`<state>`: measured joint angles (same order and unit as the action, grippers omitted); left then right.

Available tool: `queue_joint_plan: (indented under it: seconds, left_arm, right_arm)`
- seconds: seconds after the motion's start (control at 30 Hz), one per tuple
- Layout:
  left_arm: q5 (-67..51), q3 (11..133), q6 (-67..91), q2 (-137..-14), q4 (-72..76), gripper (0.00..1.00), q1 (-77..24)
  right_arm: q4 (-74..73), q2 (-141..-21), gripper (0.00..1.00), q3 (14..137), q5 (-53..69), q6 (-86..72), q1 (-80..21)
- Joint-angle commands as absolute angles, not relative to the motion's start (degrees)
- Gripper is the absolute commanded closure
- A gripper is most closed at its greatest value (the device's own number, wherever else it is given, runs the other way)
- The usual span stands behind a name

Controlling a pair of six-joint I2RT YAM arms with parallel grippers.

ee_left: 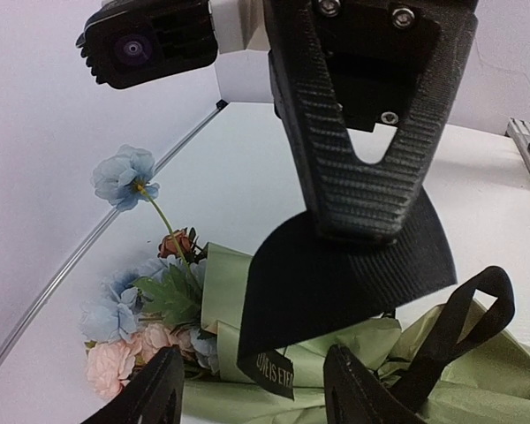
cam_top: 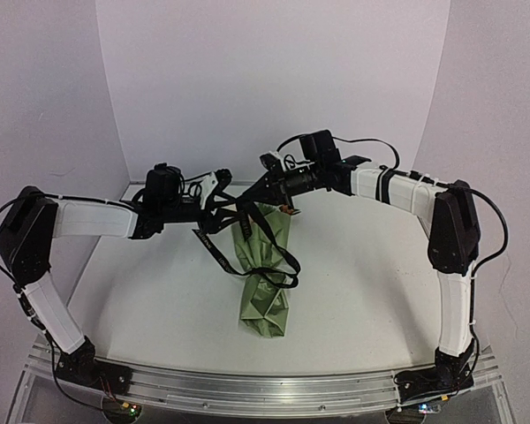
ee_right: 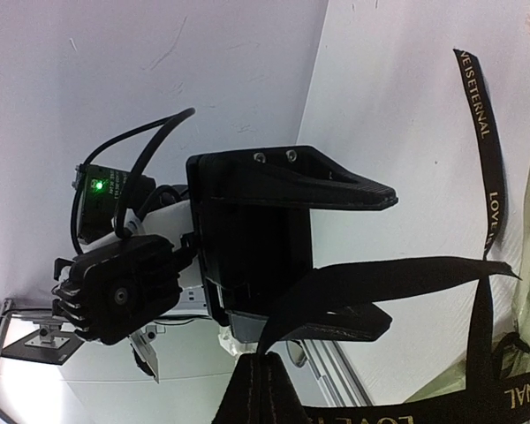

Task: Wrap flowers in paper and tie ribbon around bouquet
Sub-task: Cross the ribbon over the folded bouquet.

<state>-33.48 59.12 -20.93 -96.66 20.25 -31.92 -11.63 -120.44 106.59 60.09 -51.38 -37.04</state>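
The right gripper [ee_right: 256, 380] was clamped shut on the ribbon [ee_right: 477, 106], holding it up over the bouquet [cam_top: 267, 291] just below both grippers, apparently to offer a strand to the facing left gripper [ee_left: 256, 389], half open and holding nothing.

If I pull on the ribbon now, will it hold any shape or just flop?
Likely floppy: the ribbon sags in loose loops over the bouquet rather than holding a line. Probably very light too, since its strands dangle freely below the shut right gripper. It looks thin and smooth, so it may slide through a loose grip.
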Motion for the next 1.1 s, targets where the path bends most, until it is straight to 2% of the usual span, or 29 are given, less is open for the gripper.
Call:
queue_joint_plan:
  seconds: [0.0,0.27,0.33,0.5,0.57,0.67,0.77,0.9,1.07]
  left_arm:
    - [-35.1,63.0,-19.9,-97.8,24.4,0.47,-32.2]
    - [-35.1,63.5,-19.2,-98.9,26.7,0.49,-33.0]
    - [-35.6,63.9,-19.2,-99.3,26.3,0.54,-33.2]
    - [-34.4,64.7,-16.8,-100.0,25.3,0.79,-33.7]
    - [-32.8,65.3,-14.8,-100.1,23.9,0.87,-33.7]
    - [-28.8,67.2,-10.0,-100.3,20.1,0.99,-33.7]
    - [-22.6,69.0,-5.1,-100.2,15.6,1.0,-33.6]
    - [-16.0,69.9,-0.2,-99.4,11.2,1.0,-33.4]
    - [-10.5,71.6,6.3,-99.0,5.0,1.0,-33.4]
  right_arm:
    - [-10.8,-118.1,1.0,105.9,61.3,-50.1,-37.2]
    - [-11.6,-117.5,1.0,105.0,61.3,-49.2,-37.2]
    - [-12.0,-117.4,1.0,105.1,61.2,-48.8,-37.2]
    - [-18.8,-115.5,0.98,104.0,57.0,-43.2,-37.2]
    - [-21.8,-113.6,0.85,101.9,53.3,-39.2,-37.2]
    - [-24.9,-109.9,0.61,98.4,46.9,-35.2,-37.2]
    - [-28.8,-105.6,0.43,94.2,40.4,-32.0,-37.2]
    - [-30.1,-98.1,0.35,84.5,32.6,-30.3,-37.6]
    - [-29.5,-91.9,0.33,72.1,27.1,-28.6,-39.9]
